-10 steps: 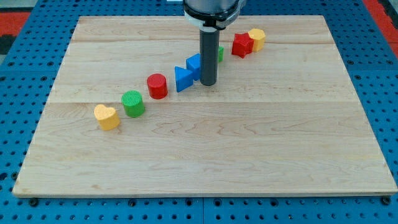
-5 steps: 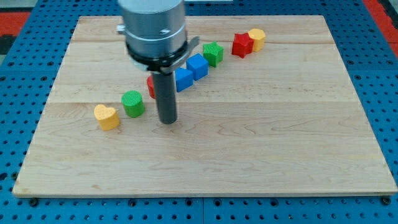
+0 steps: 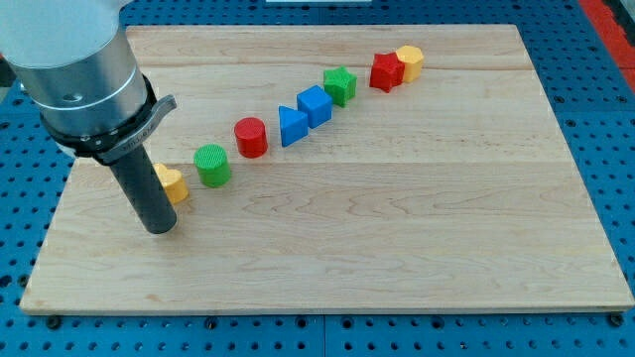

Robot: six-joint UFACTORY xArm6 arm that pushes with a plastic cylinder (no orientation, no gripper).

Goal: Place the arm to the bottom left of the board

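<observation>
My tip (image 3: 159, 229) has swept in a second from mid-row by the blue blocks to the board (image 3: 417, 258)'s left side, now just below the yellow block (image 3: 175, 184), holding nothing (bare rod), so the bottom-left corner looks one short push away.

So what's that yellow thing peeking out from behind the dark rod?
A yellow block sits partly hidden behind the rod, only its right side showing, so its shape is unclear. My tip rests on the board just below it, near the view's bottom left.
</observation>
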